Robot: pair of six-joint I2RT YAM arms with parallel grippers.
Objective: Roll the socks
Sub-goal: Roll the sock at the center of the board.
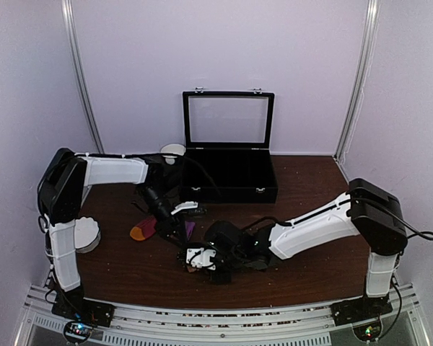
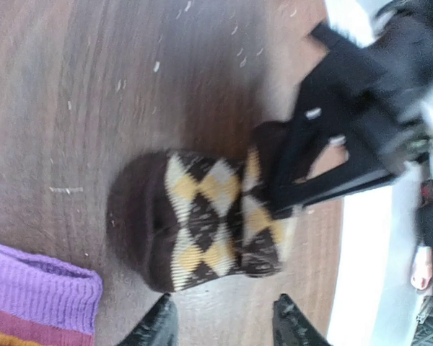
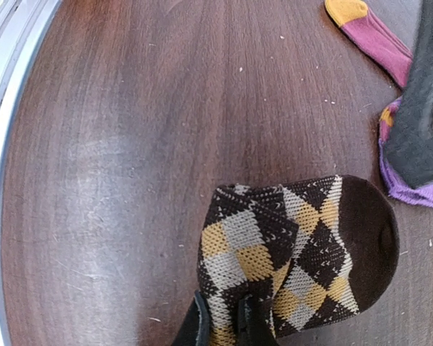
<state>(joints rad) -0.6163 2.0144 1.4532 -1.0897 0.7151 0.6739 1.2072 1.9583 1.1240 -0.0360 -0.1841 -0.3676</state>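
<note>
dark wood table (image 3: 115, 144): our right gripper (image 3: 222, 324) pinched tight on argyle sock (image 3: 303, 245); our left gripper (image 2: 227, 326) half open, holding nothing.

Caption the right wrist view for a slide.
Right gripper pinching the brown argyle sock on the wooden table, magenta orange-toed sock beyond.

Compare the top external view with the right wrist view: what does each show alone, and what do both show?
Only the top external view shows the open black case at the back and the white round object near the left arm's base. Only the right wrist view shows the argyle sock clearly, with its tan diamonds and dark toe, and the right gripper shut on its edge. Both show the wooden table and the magenta sock with its orange toe.
</note>
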